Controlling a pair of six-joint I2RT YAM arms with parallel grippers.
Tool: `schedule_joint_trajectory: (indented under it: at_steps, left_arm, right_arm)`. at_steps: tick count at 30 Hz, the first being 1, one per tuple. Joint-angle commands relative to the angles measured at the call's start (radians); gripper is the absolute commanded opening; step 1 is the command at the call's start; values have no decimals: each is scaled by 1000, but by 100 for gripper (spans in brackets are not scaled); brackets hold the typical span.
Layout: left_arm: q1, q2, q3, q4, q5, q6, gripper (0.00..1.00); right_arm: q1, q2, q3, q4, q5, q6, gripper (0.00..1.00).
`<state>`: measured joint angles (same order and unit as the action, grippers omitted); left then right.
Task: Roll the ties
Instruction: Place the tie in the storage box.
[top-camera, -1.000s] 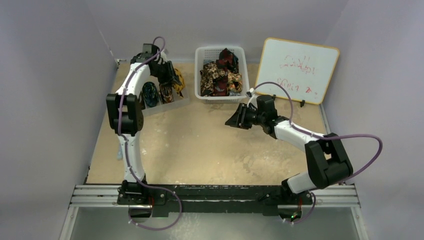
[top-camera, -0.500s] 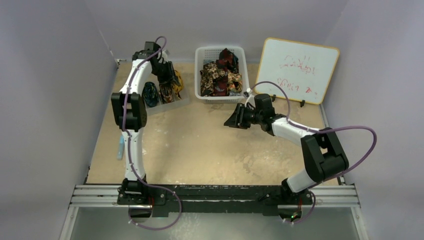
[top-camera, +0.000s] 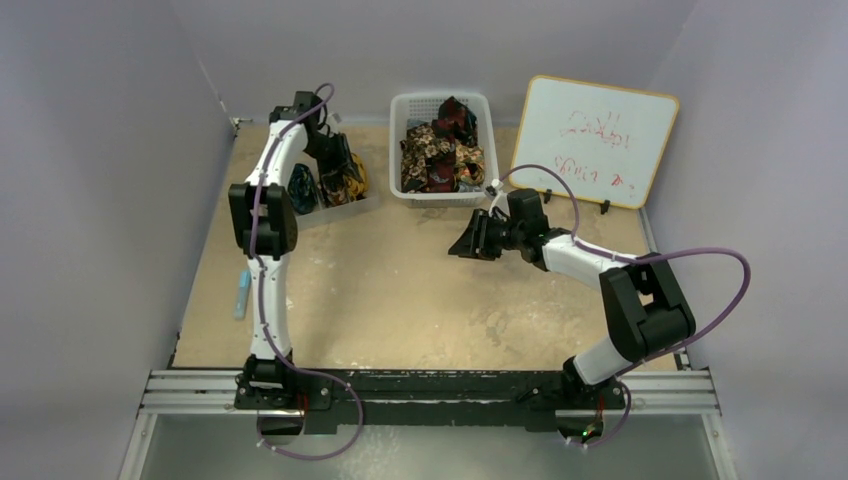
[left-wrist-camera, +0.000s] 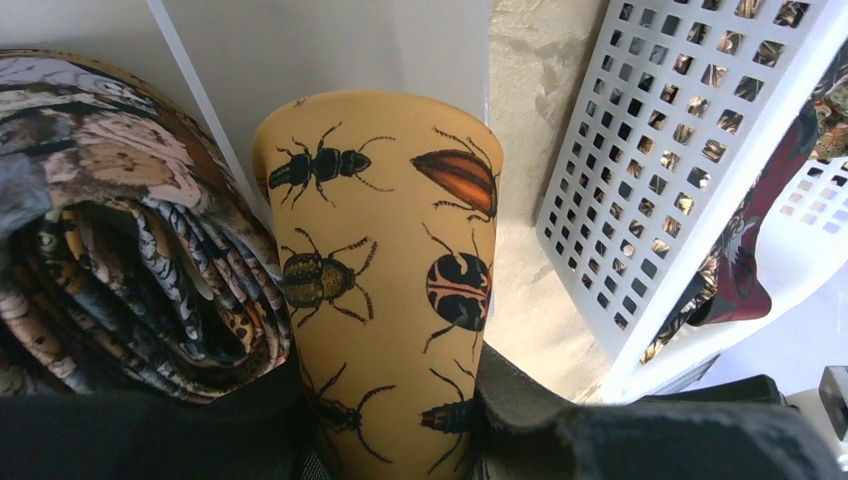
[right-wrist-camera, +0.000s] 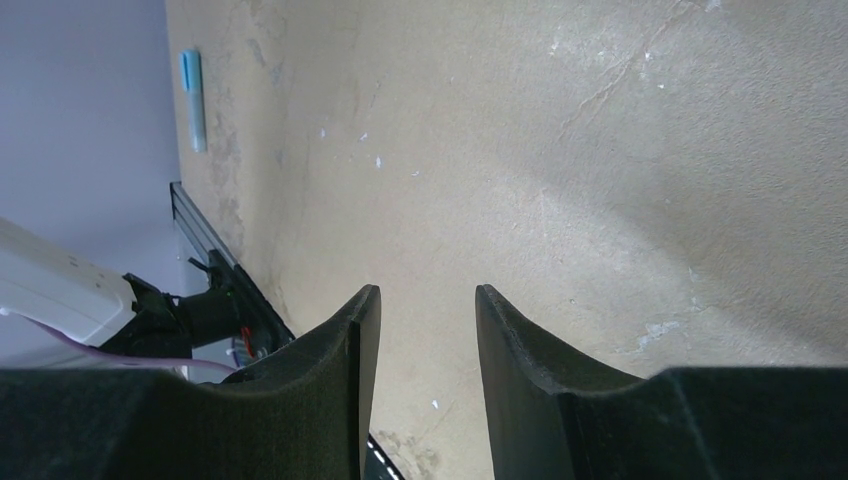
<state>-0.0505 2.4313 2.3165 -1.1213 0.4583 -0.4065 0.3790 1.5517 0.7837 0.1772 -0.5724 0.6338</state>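
Sandy table (top-camera: 400, 300) beneath two robot arms. Just in front of the white basket (top-camera: 400, 105), the right hand (right-wrist-camera: 420, 330) hovers with fingers apart, gripping nothing. Left of the basket, the left hand (top-camera: 335, 162) is clamped on a rolled golden-yellow tie (left-wrist-camera: 380, 280) printed with beetles, touching another rolled tie (left-wrist-camera: 130, 260). More ties (top-camera: 437, 150) fill the basket.

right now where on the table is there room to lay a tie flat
Free: the broad middle of the table, between the blue marker and the right gripper. Crowded: the far edge, with tray, white basket and whiteboard.
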Motion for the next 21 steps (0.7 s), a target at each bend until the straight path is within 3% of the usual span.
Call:
schedule_joint_trajectory:
  at_steps: [1, 6, 13, 16, 21]
  left_arm:
    - [6, 16, 75, -42, 34, -31, 20]
    - [7, 55, 118, -77, 30, -31, 32]
    - [6, 14, 104, -47, -14, -15, 63]
    - [6, 5, 114, -37, -6, -14, 69]
    - [6, -12, 114, -20, -8, -19, 70]
  right_arm:
    - [-2, -19, 28, -15, -34, -26, 43]
    - [-2, -30, 20, -26, -37, -37, 43]
    - [-2, -34, 9, -22, -38, -42, 44]
    - [-2, -30, 13, -17, -40, -38, 43]
    - [-2, -30, 11, -13, -40, -37, 44]
